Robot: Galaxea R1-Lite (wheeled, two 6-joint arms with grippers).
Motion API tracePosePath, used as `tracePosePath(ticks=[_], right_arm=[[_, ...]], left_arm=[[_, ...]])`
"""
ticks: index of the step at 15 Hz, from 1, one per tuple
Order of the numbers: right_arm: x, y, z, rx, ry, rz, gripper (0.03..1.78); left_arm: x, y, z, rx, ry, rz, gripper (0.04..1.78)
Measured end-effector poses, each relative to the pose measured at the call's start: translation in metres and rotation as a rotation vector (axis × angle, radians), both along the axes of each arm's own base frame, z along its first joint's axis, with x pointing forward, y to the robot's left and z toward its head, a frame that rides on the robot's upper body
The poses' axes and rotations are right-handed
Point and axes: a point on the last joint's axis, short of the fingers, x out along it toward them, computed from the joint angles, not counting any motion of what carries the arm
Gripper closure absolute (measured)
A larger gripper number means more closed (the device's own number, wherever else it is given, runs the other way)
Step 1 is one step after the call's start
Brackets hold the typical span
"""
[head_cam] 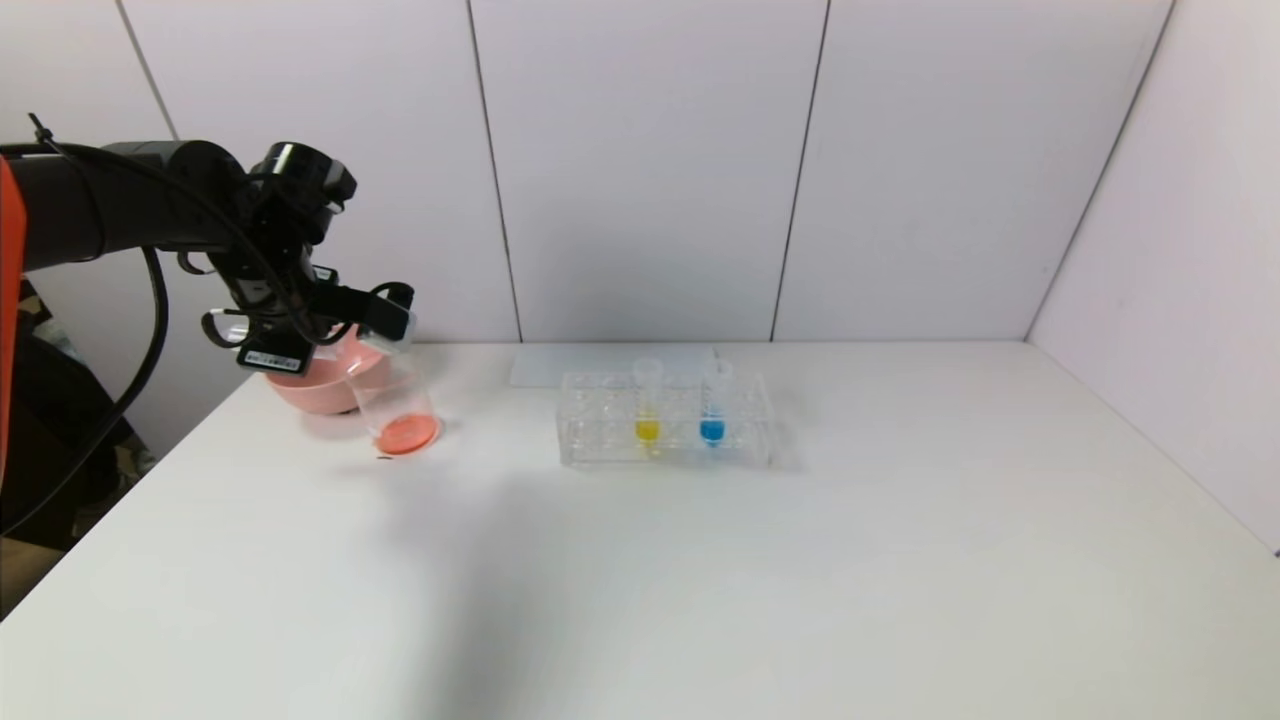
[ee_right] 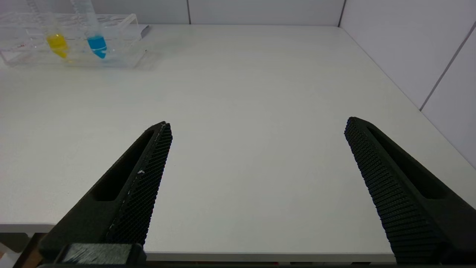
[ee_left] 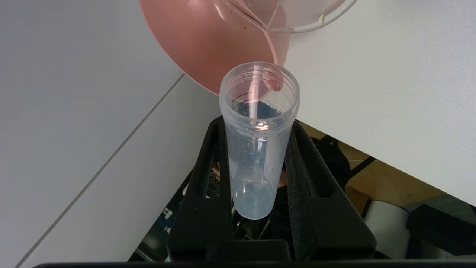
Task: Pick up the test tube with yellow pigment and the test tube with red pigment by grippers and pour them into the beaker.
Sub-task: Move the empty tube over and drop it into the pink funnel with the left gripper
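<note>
Left gripper (ee_left: 256,163) is clenched on the emptied red tube (ee_left: 256,141), held mouth-up short of the beaker (head_cam: 398,405) just ahead; judged light, slick, fragile, best pinched mid-barrel; right gripper (ee_right: 256,178), jaws apart, idles far from the yellow tube (head_cam: 647,405).

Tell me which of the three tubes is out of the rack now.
The tube clamped in the left gripper, held mouth-up near the beaker and nearly empty. The yellow tube and the blue tube stand upright in the rack.

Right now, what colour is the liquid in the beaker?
Red-orange, a thin layer at the bottom of the beaker. The head view shows it best.
</note>
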Motion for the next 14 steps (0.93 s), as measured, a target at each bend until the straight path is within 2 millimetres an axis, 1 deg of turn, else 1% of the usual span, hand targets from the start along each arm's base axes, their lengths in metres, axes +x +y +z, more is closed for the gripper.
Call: tracePosePath(ticks=[4, 8, 10, 12, 14], right_arm=[[0.000, 0.000, 0.000, 0.000, 0.000, 0.000, 0.11], [0.000, 0.000, 0.000, 0.000, 0.000, 0.000, 0.11], [0.000, 0.000, 0.000, 0.000, 0.000, 0.000, 0.11], [0.000, 0.000, 0.000, 0.000, 0.000, 0.000, 0.11], [0.000, 0.000, 0.000, 0.000, 0.000, 0.000, 0.11]], left_arm=[[-0.002, 0.000, 0.003, -0.015, -0.010, -0.002, 1.38], [-0.005, -0.001, 0.014, -0.038, -0.063, -0.013, 1.38], [-0.008, 0.000, 0.022, -0.064, -0.104, -0.010, 1.38], [-0.013, 0.002, 0.033, -0.132, -0.160, 0.003, 1.38], [-0.016, 0.008, 0.044, -0.246, -0.243, 0.024, 1.38]])
